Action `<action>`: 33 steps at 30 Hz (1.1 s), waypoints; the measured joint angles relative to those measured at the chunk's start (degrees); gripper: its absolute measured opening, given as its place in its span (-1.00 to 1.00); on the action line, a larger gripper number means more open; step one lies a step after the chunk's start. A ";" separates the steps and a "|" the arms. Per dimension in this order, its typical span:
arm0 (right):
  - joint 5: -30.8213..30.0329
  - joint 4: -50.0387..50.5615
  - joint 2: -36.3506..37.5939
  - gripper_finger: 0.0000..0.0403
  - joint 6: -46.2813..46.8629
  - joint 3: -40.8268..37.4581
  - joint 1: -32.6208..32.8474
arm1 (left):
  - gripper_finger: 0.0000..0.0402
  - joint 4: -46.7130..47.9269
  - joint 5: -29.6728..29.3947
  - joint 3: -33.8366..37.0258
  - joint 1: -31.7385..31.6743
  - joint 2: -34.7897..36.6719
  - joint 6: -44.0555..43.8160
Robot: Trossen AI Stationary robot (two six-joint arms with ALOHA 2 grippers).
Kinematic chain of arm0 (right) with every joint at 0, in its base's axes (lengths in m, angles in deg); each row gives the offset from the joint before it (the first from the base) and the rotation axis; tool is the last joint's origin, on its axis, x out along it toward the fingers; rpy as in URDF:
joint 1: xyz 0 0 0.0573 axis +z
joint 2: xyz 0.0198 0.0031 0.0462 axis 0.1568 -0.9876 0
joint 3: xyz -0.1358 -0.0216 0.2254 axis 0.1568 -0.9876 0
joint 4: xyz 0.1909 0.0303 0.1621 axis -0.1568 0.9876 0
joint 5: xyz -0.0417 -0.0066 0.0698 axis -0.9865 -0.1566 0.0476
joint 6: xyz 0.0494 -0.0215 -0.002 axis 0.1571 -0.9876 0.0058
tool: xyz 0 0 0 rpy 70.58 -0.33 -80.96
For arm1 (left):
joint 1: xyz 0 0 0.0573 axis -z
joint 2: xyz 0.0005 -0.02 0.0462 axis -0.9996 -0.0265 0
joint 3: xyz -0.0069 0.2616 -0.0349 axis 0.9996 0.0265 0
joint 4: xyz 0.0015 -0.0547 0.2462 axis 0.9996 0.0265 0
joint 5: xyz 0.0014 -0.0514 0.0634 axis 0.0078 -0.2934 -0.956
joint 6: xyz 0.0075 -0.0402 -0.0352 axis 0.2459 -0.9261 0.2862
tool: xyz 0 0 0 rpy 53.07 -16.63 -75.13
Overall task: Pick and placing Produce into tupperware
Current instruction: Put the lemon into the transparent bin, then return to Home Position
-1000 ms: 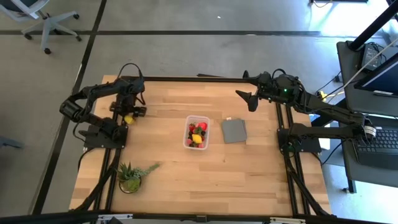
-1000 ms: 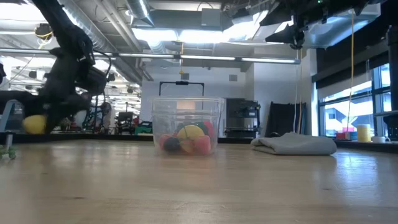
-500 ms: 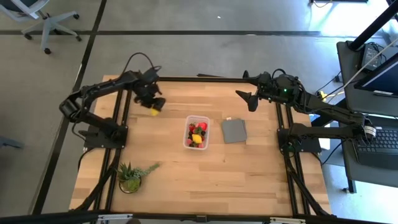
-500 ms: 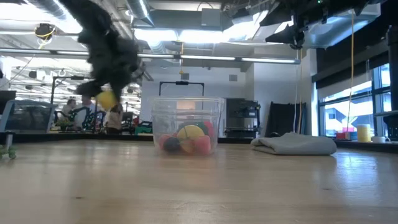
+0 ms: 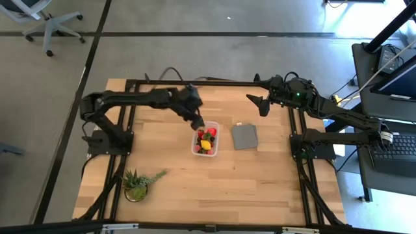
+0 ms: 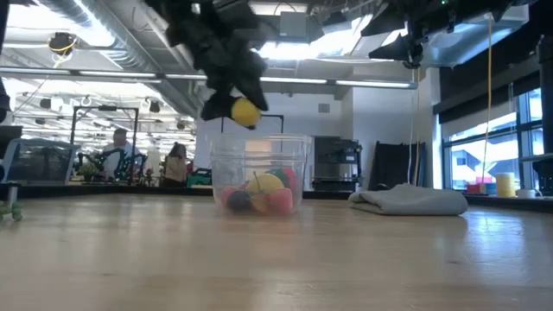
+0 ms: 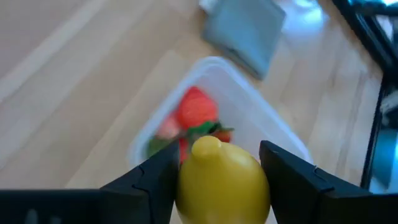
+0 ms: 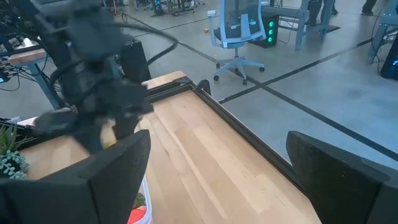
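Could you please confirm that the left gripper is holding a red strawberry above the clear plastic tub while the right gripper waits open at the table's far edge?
Not quite: the left gripper holds a yellow lemon, not a red strawberry, as the left wrist view shows. The rest stands: it is above the clear plastic tub, and the right gripper waits open at the far edge.

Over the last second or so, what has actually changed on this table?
The left end effector carried the yellow lemon from the table's left side across to just above the tupperware, holding it throughout. The right end effector, the grey square piece and the potted plant stayed where they were.
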 joint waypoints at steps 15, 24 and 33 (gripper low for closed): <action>0.02 0.06 -0.04 0.87 1.75 0.00 0.00 | 0.05 2.04 -13.52 -7.91 12.59 -14.64 8.50; 0.06 0.06 -0.04 0.87 3.30 0.00 0.02 | 0.12 2.50 -15.57 -7.93 12.24 -10.60 10.07; 0.01 0.54 0.57 0.87 3.22 0.00 -0.11 | 0.10 8.31 -33.83 -7.76 9.04 10.84 13.40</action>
